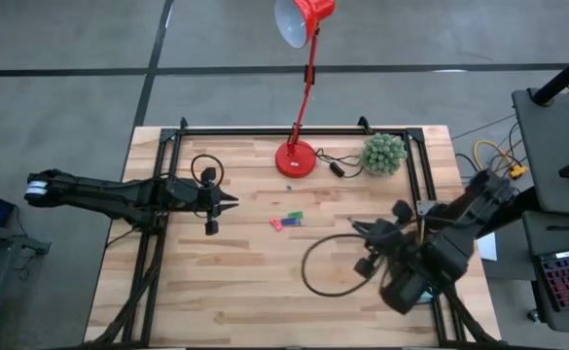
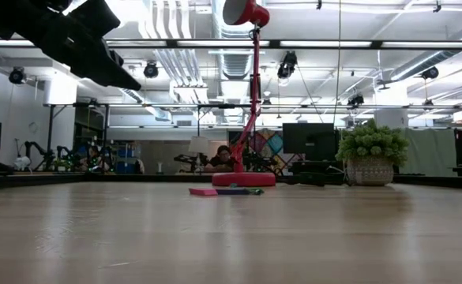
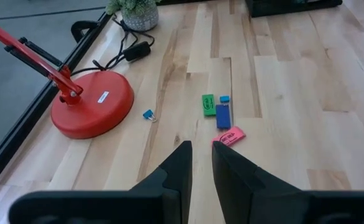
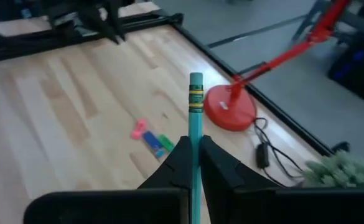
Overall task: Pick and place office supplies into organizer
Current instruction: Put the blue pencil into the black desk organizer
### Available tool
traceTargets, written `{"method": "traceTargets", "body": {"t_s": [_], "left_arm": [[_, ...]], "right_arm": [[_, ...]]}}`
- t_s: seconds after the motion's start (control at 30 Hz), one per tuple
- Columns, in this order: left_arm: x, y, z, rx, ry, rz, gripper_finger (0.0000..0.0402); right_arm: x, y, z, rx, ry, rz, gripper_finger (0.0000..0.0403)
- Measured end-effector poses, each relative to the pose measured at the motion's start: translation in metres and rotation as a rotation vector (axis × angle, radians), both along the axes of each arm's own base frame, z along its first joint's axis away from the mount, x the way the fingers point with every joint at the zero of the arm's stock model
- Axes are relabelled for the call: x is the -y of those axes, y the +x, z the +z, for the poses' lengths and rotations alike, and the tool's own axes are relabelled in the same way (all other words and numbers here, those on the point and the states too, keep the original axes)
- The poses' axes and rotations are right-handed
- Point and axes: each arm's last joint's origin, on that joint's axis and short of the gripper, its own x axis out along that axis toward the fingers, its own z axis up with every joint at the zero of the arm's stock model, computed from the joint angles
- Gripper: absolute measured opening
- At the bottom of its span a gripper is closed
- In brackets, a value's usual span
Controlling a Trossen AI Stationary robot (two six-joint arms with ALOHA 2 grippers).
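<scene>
Wooden table point(image 1: 245, 292), erasers point(image 1: 287, 221) mid-table.

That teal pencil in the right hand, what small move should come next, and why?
Probably just keep the right hand shut on the teal pencil and lift it slightly. The pencil pokes out past the fingertips, over bare wood, with the pink, blue and green erasers beyond it. A dark organizer partly shows on the right side of the table, so a drop-off spot can be picked.
</scene>
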Motion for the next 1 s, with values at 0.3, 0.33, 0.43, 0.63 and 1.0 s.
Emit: {"method": "traceTargets", "body": {"t_s": [0.3,0.33,0.43,0.63,1.0], "left_arm": [[0.0,0.0,0.0,-0.002,0.0,-0.001,0.0048],[0.0,0.001,0.0,-0.003,0.0,0.0,0.0048],[0.0,0.001,-0.001,-0.003,0.0,-0.001,0.0047],[0.0,0.001,-0.001,-0.003,-0.001,-0.001,0.0048],[0.0,0.001,0.0,0.001,-0.004,-0.001,0.0048]], "right_arm": [[0.003,-0.031,-0.02,0.0,-0.007,0.019,0.0011],[0.004,-0.033,-0.021,-0.018,-0.01,0.028,0.0011],[0.009,-0.04,-0.021,-0.081,0.004,0.063,0.0011],[0.022,-0.055,-0.012,-0.139,0.004,0.135,0.0011],[0.061,-0.097,0.004,-0.054,-0.093,0.247,0.0011]]}}
